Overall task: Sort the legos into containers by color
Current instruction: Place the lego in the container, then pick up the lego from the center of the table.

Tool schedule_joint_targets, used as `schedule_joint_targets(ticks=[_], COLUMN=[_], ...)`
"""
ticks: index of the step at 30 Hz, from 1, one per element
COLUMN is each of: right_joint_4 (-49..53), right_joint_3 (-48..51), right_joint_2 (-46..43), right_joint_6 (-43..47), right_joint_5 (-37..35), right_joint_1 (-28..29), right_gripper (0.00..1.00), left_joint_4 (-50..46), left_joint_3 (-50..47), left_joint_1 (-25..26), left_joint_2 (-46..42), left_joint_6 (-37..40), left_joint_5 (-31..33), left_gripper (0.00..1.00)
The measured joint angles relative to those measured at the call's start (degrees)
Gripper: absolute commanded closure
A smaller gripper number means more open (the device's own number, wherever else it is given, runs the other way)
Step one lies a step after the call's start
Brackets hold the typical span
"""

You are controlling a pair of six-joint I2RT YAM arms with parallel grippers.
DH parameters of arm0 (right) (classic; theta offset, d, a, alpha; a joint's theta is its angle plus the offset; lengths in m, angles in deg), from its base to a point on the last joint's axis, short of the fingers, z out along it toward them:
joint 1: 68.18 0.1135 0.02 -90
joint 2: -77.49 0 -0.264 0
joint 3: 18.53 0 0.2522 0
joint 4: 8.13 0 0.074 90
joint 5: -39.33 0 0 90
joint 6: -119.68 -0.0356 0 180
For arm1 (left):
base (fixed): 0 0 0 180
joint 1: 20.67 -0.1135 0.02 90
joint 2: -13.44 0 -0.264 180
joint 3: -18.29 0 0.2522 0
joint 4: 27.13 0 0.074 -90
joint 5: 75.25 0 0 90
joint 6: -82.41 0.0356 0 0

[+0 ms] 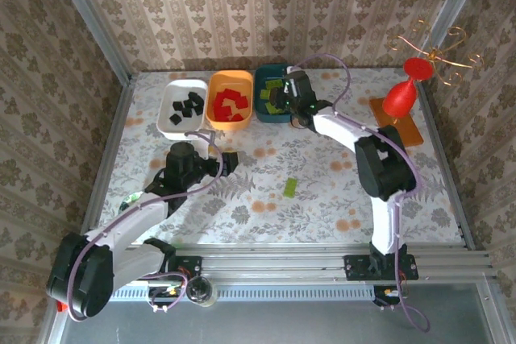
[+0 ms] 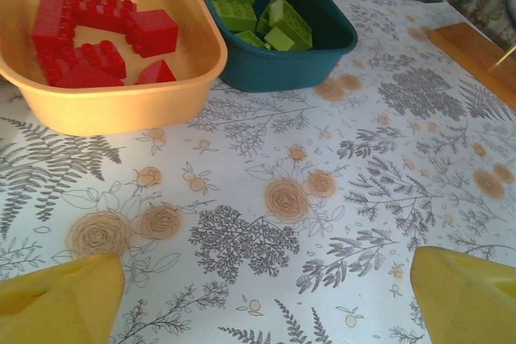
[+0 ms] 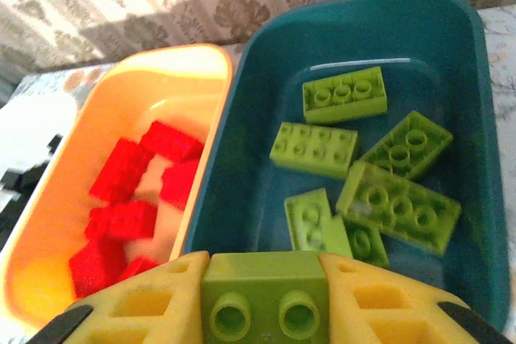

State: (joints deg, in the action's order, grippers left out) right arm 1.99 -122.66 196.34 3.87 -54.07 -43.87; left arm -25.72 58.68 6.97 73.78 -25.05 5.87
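Note:
Three trays stand in a row at the back: white (image 1: 171,125) with black bricks, orange (image 1: 234,124) with red bricks (image 3: 133,191), dark teal (image 1: 264,80) with several lime green bricks (image 3: 344,95). My right gripper (image 3: 264,300) hangs over the teal tray's near rim (image 3: 218,199), shut on a lime green brick (image 3: 264,292); from above that gripper (image 1: 284,96) sits over the teal tray. My left gripper (image 1: 234,161) is open above bare tablecloth, its yellow fingers (image 2: 60,296) wide apart with nothing between them. One lime green brick (image 1: 290,188) lies alone mid-table.
A red cone-shaped object (image 1: 401,96) stands on an orange wooden board (image 1: 408,128) at the right. In the left wrist view the orange tray (image 2: 121,106) and teal tray (image 2: 274,70) lie just ahead. Metal frame rails border the table on both sides.

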Motion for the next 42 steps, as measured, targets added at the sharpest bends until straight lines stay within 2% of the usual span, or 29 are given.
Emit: schedule_joint_targets(ticks=[3,7,9,13,16,21,25,28,35,42], right_joint_4=[2.36,8.37,10.91,13.22,13.03,12.81,14.25,17.2,25.07,25.94], right_joint_3=[-9.97,-22.8,-25.99,-26.1,-20.57,-1.92,12.28,20.59,32.92,35.71], right_joint_2=[8.44,17.62,19.26,17.7,12.31,-4.72,-18.03,-24.72,-28.81,-27.41], right_joint_6=[-0.83,-1.49,-1.38,-0.98,-0.2,1.38,2.8,3.28,0.39,-3.48], right_joint_5=[0.72,2.54,3.93,6.29,8.35,9.7,7.08,3.17,-4.44,-8.79], right_joint_1=[-1.16,-2.19,-2.6,-2.78,-2.67,-1.81,0.63,3.96,13.25,19.12], right_gripper=[0.6,0.48,0.44,0.38,0.35,0.29,0.24,0.2,0.13,0.11], left_joint_4=[-0.15,-0.66,-0.92,-1.49,-1.64,-0.17,2.25,3.82,5.75,6.38], left_joint_3=[0.0,0.0,0.0,0.0,0.0,-0.42,-0.7,-0.7,-0.81,-1.66], left_joint_1=[0.0,0.0,-0.04,-0.37,-0.42,-0.39,-0.28,0.09,0.9,0.9], left_joint_2=[-0.81,-1.49,-1.7,-2.03,-2.19,-2.34,-1.9,-1.18,-0.92,-0.92], left_joint_6=[-0.33,-0.39,-0.37,-0.33,-0.26,0.68,1.31,2.03,2.36,2.49], left_joint_5=[0.79,1.36,1.44,1.16,-0.33,-5.9,-11.21,-13.81,-15.45,-15.41], left_gripper=[0.07,0.07,0.07,0.07,0.07,0.07,0.08,0.08,0.08,0.08])
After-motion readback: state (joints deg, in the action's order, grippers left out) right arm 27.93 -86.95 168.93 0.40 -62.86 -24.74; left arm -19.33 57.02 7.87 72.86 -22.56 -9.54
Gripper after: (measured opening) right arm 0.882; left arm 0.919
